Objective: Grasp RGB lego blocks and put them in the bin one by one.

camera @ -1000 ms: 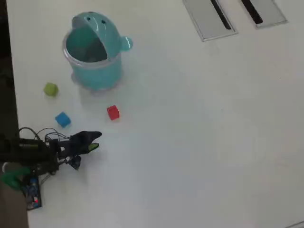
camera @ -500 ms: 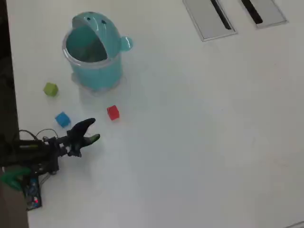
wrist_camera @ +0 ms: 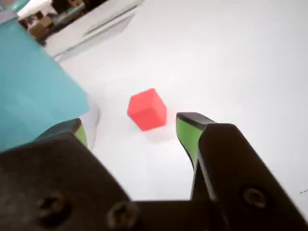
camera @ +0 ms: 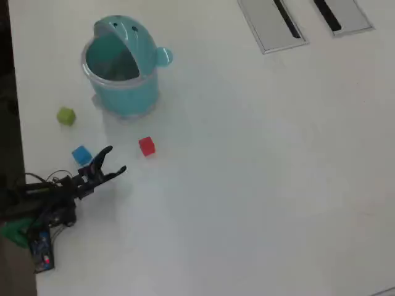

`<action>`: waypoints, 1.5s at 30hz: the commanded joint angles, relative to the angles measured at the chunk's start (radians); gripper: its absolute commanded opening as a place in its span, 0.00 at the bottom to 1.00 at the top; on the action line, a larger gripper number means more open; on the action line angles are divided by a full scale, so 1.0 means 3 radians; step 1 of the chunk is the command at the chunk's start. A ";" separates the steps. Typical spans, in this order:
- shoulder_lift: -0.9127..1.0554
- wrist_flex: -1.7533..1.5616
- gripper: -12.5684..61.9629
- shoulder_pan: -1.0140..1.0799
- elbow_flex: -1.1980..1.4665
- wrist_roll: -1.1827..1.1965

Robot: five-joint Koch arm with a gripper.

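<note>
All three blocks on the white table [camera: 259, 172], none binned as far as visible. Small red cube block [camera: 146, 146] lies just below the round teal plastic bin [camera: 123, 92] in the overhead view; small blue block [camera: 81, 155] to its left, yellowish-green block [camera: 66, 116] further up-left, near the bin's left side. Black gripper with green pads [camera: 115, 160] spread apart, empty, aimed at the red block, which the wrist view shows [wrist_camera: 147, 109] ahead between the tips, untouched. Judgement: first grasp not yet made; all three placements remain.

one teal bin [camera: 123, 68], three lego blocks: one red [camera: 146, 146], one blue [camera: 81, 155], one green [camera: 66, 116], two grey slotted plates [camera: 271, 23]
</note>
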 commanded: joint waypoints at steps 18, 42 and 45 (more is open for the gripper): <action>-0.1468 -0.0041 0.62 -0.0389 -0.1268 -0.0915; -0.2684 -0.0337 0.62 -0.0133 -0.1943 -0.1273; -0.2705 -0.0337 0.62 -0.0072 -0.2030 -0.1273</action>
